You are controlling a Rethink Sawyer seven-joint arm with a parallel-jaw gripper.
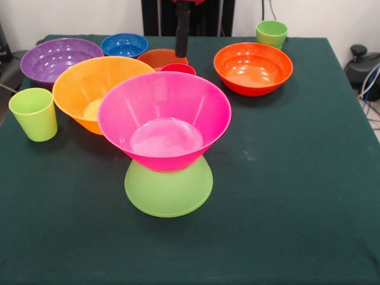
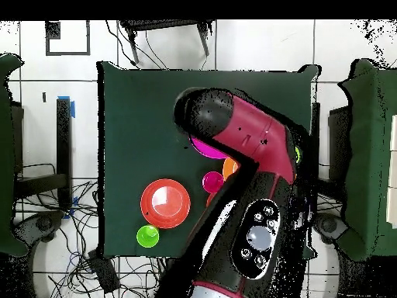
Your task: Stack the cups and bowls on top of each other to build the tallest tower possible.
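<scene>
The tower [image 1: 166, 148] stands mid-table: a lime green bowl [image 1: 168, 193] rim-down with the large pink bowl [image 1: 164, 119] upright on it; the pink bowl is empty. The medium orange bowl [image 1: 253, 68] sits apart at the back right, also seen in the overhead view [image 2: 165, 203]. The large yellow-orange bowl [image 1: 95, 89], purple bowl [image 1: 59, 59], blue bowl [image 1: 124, 44], small dark orange bowl [image 1: 159, 57] and red-pink cup [image 1: 178, 69] crowd behind the tower. Light green cups stand at the left [image 1: 34, 114] and back right [image 1: 272, 32]. My gripper [image 1: 181, 50] hangs as a dark bar above the large pink bowl, holding nothing visible.
The table [image 1: 297, 178] has a dark green cloth. A black device [image 1: 359, 62] and cables lie off its right edge. In the overhead view my arm [image 2: 248, 178] covers most of the bowls; the red-pink cup [image 2: 212, 182] and a green cup [image 2: 148, 236] show beside it.
</scene>
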